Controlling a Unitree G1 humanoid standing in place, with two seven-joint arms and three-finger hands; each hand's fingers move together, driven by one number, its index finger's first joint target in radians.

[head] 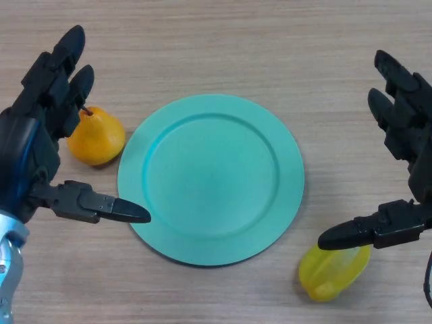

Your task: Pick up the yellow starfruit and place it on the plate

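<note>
The yellow starfruit (pixel 332 271) lies on the wooden table at the lower right, just off the plate's rim. The teal plate (pixel 210 178) sits in the middle and holds nothing. My right hand (pixel 405 135) hovers at the right edge, open, with its thumb (pixel 358 233) stretched over the top of the starfruit and partly hiding it. My left hand (pixel 37 121) is open at the left edge, its thumb (pixel 101 204) pointing at the plate's left rim.
An orange pear-shaped fruit (pixel 96 137) with a short stem lies left of the plate, partly behind my left hand's fingers. Bare wooden table stretches along the far side.
</note>
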